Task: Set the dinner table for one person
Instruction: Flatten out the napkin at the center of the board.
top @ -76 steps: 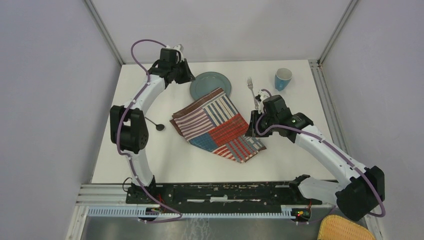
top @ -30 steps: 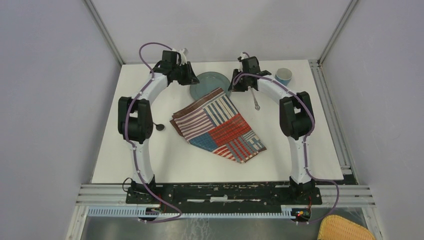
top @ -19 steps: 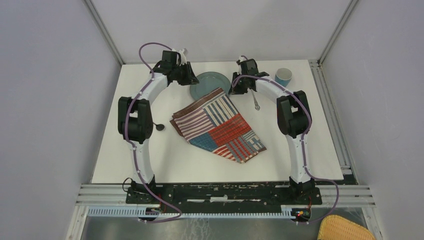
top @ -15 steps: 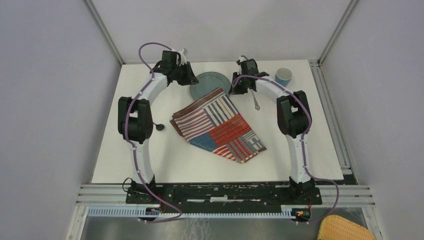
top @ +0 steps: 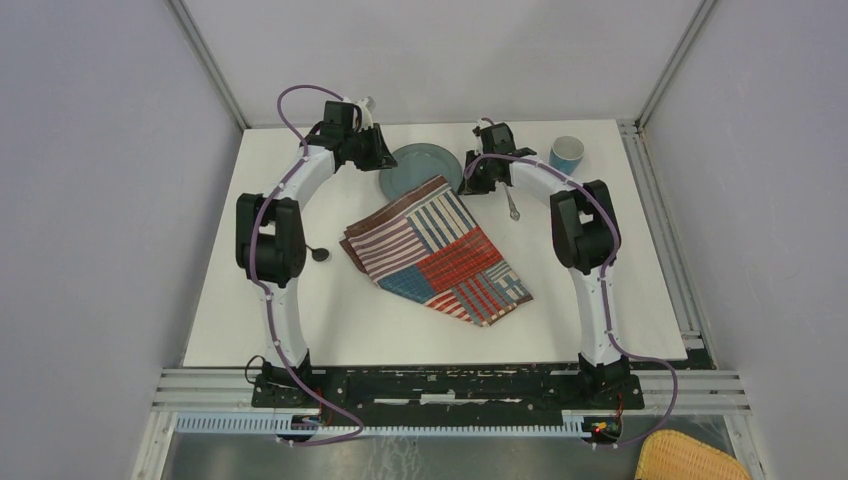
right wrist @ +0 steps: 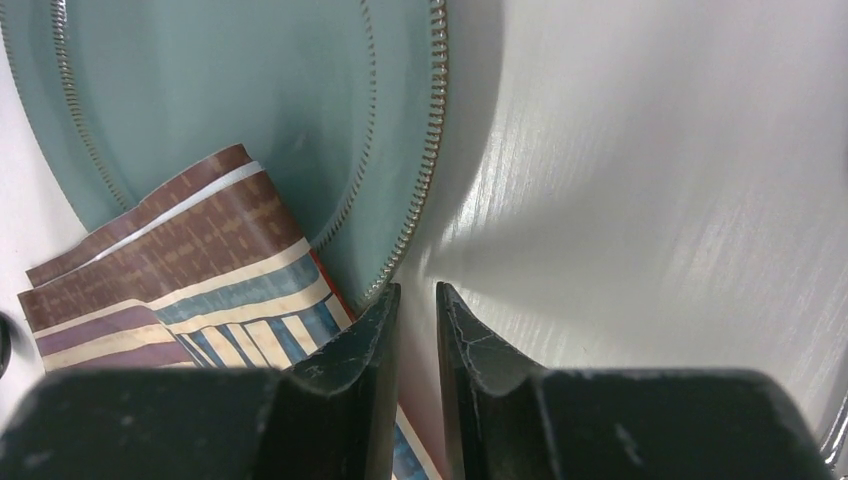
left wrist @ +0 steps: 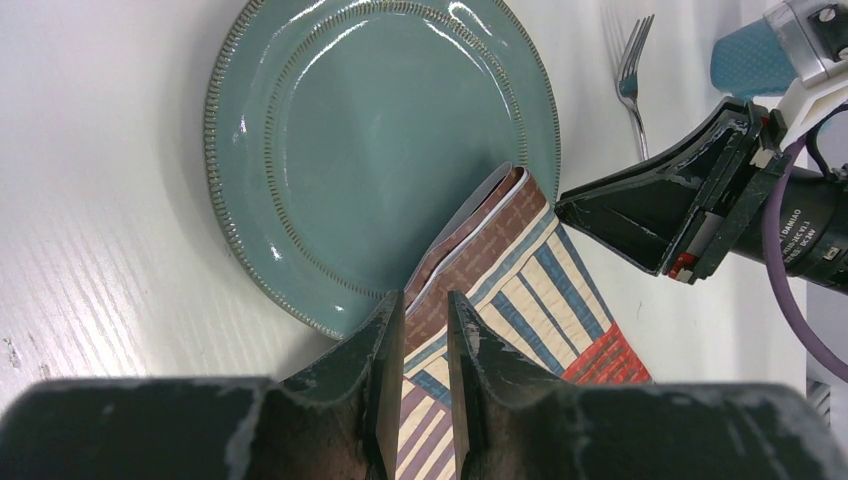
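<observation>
The white dinner table [top: 300,320] carries a teal plate [top: 420,163] at the back. A striped patchwork placemat [top: 435,250] lies askew in the middle, its far corner resting on the plate [left wrist: 370,150]. My left gripper [top: 385,160] sits at the plate's left rim, my right gripper [top: 465,183] at its right rim. In the left wrist view the left gripper [left wrist: 425,300] shows a narrow gap with only the placemat [left wrist: 520,270] behind it. The right gripper [right wrist: 415,290] is also narrowly open, bare table in the gap and the plate's [right wrist: 250,100] beaded rim at its left fingertip.
A fork [top: 511,205] lies just right of the right gripper, partly under that arm. A blue cup [top: 567,153] stands at the back right. A dark spoon [top: 318,253] lies left of the placemat. A yellow basket [top: 690,458] sits off the table, bottom right.
The right arm swung from the placemat's right side up to the plate's right rim, then crept slightly closer to the plate. The left arm lowered slightly; the plate and placemat stayed put.
</observation>
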Robot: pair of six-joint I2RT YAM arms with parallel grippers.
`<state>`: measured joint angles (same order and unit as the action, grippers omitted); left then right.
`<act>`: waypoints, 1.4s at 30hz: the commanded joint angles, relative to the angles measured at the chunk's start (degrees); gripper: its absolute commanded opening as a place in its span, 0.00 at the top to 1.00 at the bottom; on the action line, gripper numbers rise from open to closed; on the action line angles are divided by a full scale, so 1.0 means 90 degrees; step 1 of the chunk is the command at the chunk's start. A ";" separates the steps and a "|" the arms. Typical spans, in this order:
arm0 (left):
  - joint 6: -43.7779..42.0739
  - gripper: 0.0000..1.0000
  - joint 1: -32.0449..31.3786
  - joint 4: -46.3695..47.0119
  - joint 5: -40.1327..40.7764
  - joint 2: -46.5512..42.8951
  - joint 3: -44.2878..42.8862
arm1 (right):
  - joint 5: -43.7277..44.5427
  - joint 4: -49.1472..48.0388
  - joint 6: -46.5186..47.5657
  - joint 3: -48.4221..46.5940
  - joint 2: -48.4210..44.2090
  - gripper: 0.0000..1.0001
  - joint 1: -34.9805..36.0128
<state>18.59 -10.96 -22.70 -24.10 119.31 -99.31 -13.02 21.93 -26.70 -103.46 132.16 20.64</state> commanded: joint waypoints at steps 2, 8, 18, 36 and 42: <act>-0.0082 0.71 -0.0003 0.0023 -0.0042 -0.0332 -0.0118 | -0.0131 -0.0103 0.0032 0.0067 0.0044 0.76 0.0101; -0.0070 0.71 -0.0003 0.0049 -0.0095 -0.0244 -0.0128 | -0.0406 -0.0047 -0.0017 0.0113 -0.0110 0.78 0.0369; -0.0067 0.71 -0.0004 0.0108 -0.0209 -0.0106 -0.0099 | -0.0760 -0.0109 -0.0213 0.0626 -0.0695 0.83 0.0685; -0.0500 0.65 -0.0003 -0.0435 -0.1658 -0.0023 0.0285 | -0.0957 -0.0281 -0.0228 0.1116 -0.1380 0.83 0.0757; -0.0782 0.64 0.0001 -0.0421 -0.1610 -0.0024 0.0497 | -0.0969 -0.0410 -0.0188 0.1290 -0.1390 0.77 0.0786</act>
<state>16.16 -10.96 -26.50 -36.40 120.53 -95.46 -20.80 20.56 -28.64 -92.66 122.61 27.35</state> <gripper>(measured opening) 0.360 0.204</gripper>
